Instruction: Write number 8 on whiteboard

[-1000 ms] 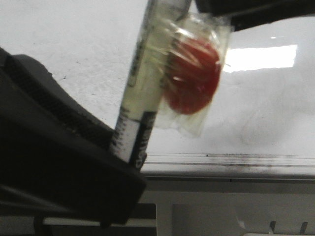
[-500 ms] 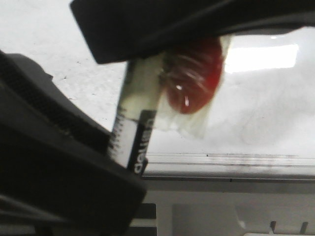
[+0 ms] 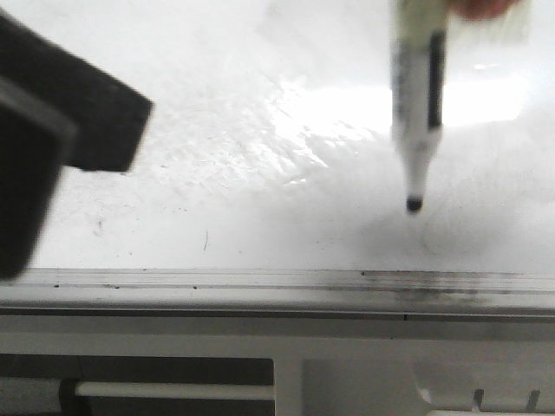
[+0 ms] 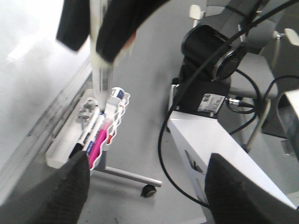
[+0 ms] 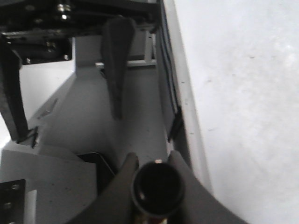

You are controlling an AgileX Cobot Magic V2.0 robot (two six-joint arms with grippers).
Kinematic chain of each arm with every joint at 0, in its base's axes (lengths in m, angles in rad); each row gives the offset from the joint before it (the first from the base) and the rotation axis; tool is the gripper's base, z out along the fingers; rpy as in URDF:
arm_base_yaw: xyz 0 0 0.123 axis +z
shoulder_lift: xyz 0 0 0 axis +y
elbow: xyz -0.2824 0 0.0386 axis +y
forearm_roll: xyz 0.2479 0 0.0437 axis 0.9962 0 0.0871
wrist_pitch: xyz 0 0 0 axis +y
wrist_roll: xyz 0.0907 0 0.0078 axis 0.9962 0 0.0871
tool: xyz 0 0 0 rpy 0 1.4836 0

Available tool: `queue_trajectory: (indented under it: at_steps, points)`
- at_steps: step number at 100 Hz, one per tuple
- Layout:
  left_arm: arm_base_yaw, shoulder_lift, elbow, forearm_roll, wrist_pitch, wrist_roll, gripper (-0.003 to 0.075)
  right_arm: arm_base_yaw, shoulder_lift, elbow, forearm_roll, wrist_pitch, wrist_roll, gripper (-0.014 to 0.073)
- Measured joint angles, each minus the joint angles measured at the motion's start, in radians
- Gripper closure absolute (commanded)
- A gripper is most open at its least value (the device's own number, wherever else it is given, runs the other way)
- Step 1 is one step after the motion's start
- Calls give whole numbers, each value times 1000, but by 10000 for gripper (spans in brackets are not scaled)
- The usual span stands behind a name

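Note:
The whiteboard [image 3: 243,173] is glossy white with grey smudges, glare and a silver edge rail. No black number 8 shows on it. My right gripper [image 5: 154,161] is shut on a white-and-black marker [image 3: 418,78], seen end-on in the right wrist view. The marker's bare black tip [image 3: 414,204] points down close to the board; I cannot tell if it touches. In the left wrist view the right gripper [image 4: 99,32] holds the marker [image 4: 101,70] beside the board [image 4: 32,70]. My left gripper [image 4: 145,186] is open and empty; one of its fingers [image 3: 78,130] shows blurred at the front view's left.
A white wire tray [image 4: 100,135] below the board's rail holds several markers, one pink. A robot base with black cables [image 4: 205,79] and a white cabinet [image 4: 210,144] stand beside the board. The board's stand has a wheeled foot [image 4: 148,189].
The marker was close to the camera in my left gripper. Now my right gripper holds it, further right, tip down at the board. My left gripper has let go and drawn back left.

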Motion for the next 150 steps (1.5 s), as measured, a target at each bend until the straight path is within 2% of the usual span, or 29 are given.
queue_trajectory:
  at_steps: [8,19,31,39,51,78,93,112,150]
  points:
    - [0,-74,0,86,-77,-119,389,6,-34,-43,-99,-38,76,631]
    - [0,-169,0,151,-168,-236,463,18,-131,11,-230,-231,160,631]
    - [0,-237,0,163,-235,-270,537,20,-244,204,-353,-537,196,631]
    - [0,-255,0,162,-252,-274,615,20,-279,321,-404,-751,202,637]
    - [0,-257,0,162,-256,-278,740,20,-280,424,-422,-934,206,637]
    - [0,-257,0,165,-281,-280,741,20,-174,446,-430,-1073,209,637]
    - [0,-257,0,165,-283,-282,741,2,-117,446,-352,-1161,209,637]
    - [0,-257,0,165,-272,-284,741,-37,-68,447,-314,-1166,209,637]
    - [0,-257,0,167,-253,-284,741,2,0,439,-313,-1164,230,638]
